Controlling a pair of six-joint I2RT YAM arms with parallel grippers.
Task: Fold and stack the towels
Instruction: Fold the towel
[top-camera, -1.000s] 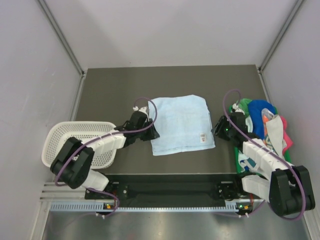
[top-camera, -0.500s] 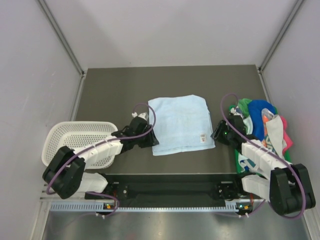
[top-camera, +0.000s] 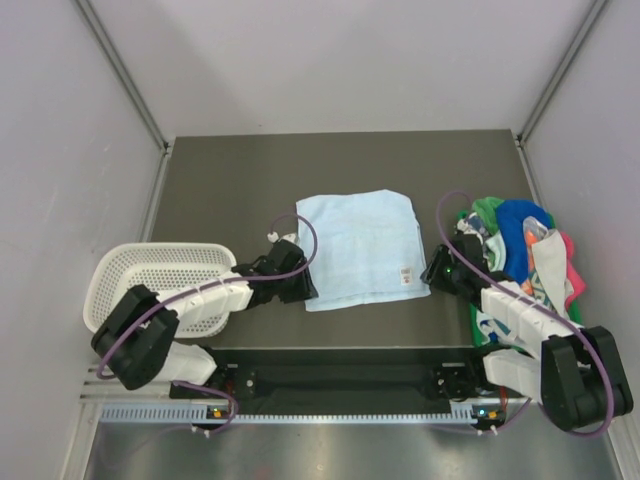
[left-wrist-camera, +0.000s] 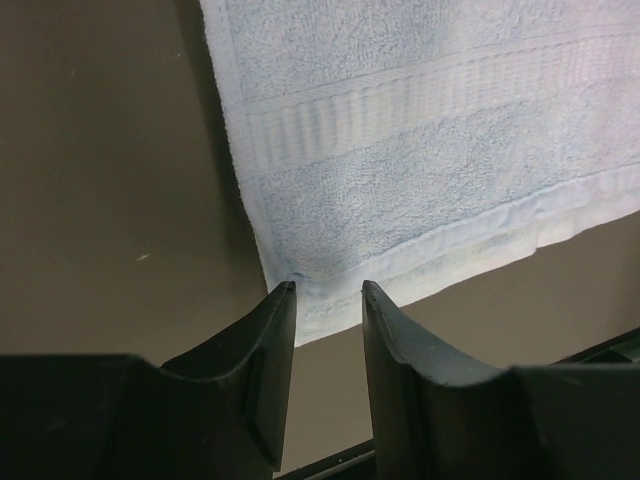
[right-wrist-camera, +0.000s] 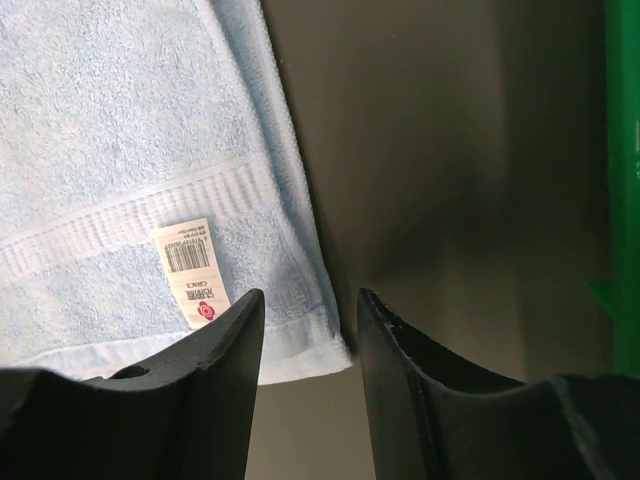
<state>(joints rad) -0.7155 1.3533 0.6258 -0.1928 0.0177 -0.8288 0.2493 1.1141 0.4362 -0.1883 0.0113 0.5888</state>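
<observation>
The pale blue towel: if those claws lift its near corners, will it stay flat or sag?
Probably sag: the pale blue towel is soft terry lying limp on the table, so it would likely droop between the left gripper and right gripper. Its fuzzy pile should resist slipping. It lies thin, so probably light.

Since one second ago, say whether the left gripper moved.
Yes: left gripper came nearward along the left edge of the pale blue towel to its near corner.

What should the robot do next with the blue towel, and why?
Probably shut both grippers on the near corners of the pale blue towel. The left gripper and right gripper are open, a corner showing between each one's fingers, and the towel lies flat.
</observation>
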